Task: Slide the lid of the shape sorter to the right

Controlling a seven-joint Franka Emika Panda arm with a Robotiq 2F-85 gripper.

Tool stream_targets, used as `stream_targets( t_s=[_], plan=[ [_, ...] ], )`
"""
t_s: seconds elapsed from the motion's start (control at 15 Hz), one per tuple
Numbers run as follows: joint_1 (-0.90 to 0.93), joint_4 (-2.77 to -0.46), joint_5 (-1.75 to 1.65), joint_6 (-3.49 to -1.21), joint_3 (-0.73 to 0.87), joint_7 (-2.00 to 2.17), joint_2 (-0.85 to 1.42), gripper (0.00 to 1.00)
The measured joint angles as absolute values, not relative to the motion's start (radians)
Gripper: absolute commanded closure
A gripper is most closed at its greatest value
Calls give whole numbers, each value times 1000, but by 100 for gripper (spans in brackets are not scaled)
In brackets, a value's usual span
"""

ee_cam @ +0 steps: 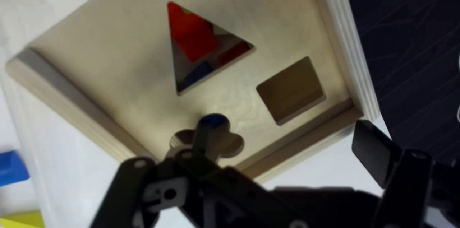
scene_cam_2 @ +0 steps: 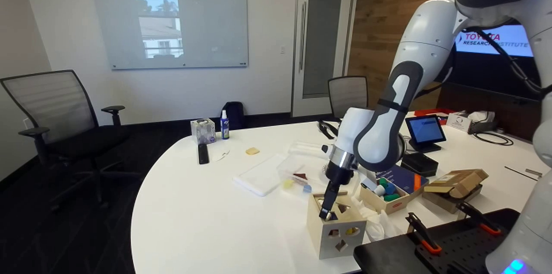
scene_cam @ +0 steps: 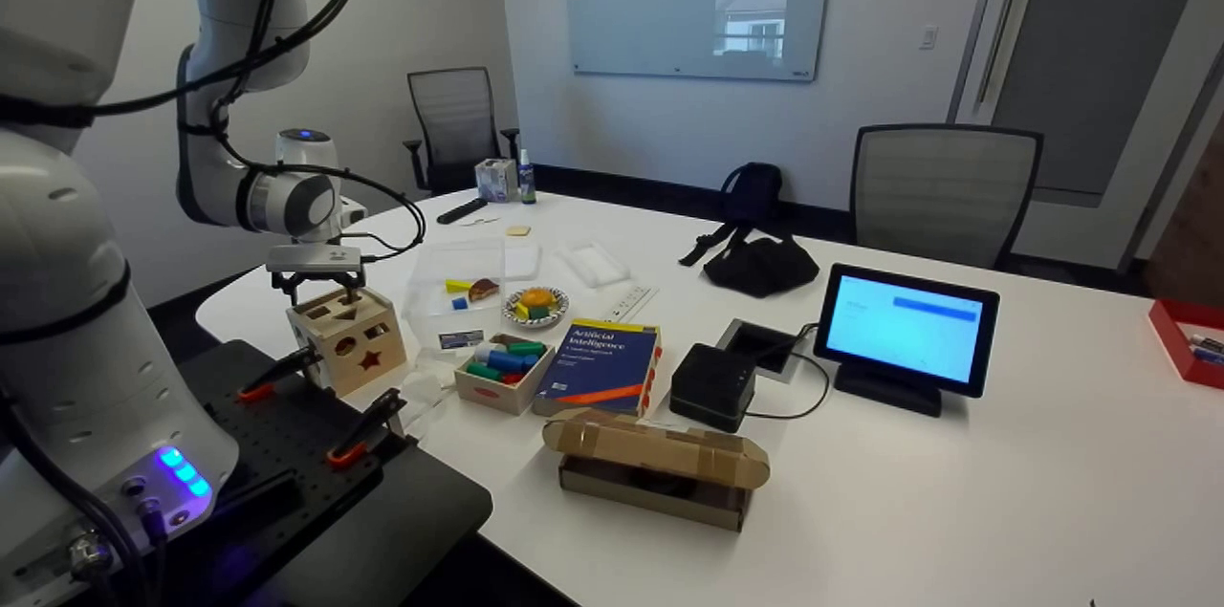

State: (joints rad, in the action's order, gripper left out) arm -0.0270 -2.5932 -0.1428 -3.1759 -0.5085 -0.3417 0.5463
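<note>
The claw (ee_cam: 285, 140) is held spread at the shape sorter (scene_cam_2: 343, 234), whose lid (ee_cam: 230, 89) is rimmed along three edges and open along the fourth.

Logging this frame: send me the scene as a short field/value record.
shape sorter: on white table
lid: covers the sorter's top, inside its rim
gripper: open, one finger at the lid's clover hole, the other beyond the rim
finger contact: cannot tell
contents: red and blue pieces, seen through the lid's holes
nearby: box of coloured blocks, blue book, cardboard box
</note>
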Motion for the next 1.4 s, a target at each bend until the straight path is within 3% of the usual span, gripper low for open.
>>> stream_targets(
  t_s=[1.4],
  plan=[
    [78,-2573,-137,-3159,-386,-201,533,0]
  ],
)
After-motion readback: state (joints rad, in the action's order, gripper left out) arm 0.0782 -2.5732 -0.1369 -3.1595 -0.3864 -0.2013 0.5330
